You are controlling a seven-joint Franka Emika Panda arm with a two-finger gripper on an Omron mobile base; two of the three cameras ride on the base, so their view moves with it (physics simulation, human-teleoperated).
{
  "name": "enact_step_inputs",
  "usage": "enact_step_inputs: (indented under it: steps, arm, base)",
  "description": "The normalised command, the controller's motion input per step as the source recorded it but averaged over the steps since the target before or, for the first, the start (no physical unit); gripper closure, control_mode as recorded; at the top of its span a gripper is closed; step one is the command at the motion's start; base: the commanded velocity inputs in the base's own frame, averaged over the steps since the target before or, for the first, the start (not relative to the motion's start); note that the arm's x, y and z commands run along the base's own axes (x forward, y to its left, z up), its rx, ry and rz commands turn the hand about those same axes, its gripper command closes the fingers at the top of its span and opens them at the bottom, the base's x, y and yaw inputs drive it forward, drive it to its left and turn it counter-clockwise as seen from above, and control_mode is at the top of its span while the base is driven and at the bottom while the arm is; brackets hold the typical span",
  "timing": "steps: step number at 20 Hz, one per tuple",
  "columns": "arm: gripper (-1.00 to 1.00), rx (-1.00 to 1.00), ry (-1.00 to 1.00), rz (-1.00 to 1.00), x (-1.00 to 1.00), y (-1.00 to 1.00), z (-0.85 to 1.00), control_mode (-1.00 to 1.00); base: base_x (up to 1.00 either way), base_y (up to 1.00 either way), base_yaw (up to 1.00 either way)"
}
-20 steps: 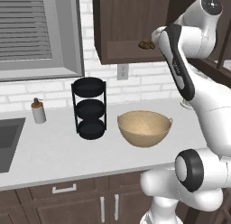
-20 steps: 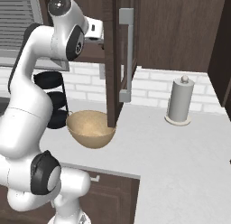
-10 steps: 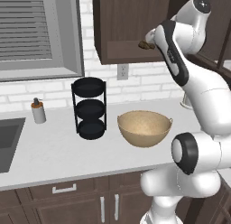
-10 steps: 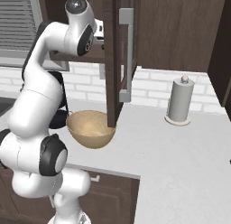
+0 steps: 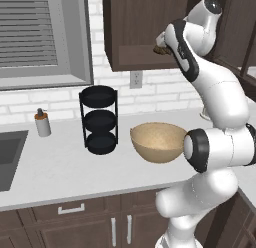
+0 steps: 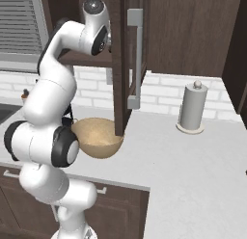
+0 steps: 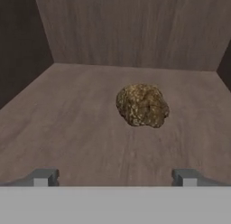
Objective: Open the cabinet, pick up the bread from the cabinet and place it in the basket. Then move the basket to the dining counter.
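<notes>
The dark brown cabinet hangs over the worktop with its door swung open. On its wooden shelf lies the bread, a small brown lumpy piece, which also shows beside the hand. My gripper is open at the front of the shelf, pointing at the bread from a short way off, with nothing between its fingers. Below the cabinet the tan round basket stands empty on the worktop. The dining counter is out of view.
A black three-tier rack stands left of the basket, with a soap dispenser and a sink further left. A paper towel roll stands at the back right. The open door's bar handle juts out beside my arm.
The arm has lifted its elbow and pushed the hand a little further into the cabinet opening towards the bread. The gripper has stayed open; bread and basket have not moved.
</notes>
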Motion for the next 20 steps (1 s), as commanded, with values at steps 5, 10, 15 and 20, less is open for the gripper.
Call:
enact_step_inputs:
  steps: [5, 10, 15, 20]
  arm:
    - [-1.0, 0.0, 0.0, 0.0, 0.53, -0.02, -0.15, -1.0]
    - [-1.0, 0.0, 0.0, 0.0, 0.52, -0.15, -0.09, -1.0]
    - [-1.0, 0.0, 0.0, 0.0, 0.45, -0.05, -0.03, -1.0]
    - [-1.0, 0.0, 0.03, 0.0, 0.39, -0.19, -0.09, -1.0]
  base:
    - [0.0, 0.0, 0.0]
    - [0.0, 0.0, 0.0]
    - [0.0, 0.0, 0.0]
    - [0.0, 0.0, 0.0]
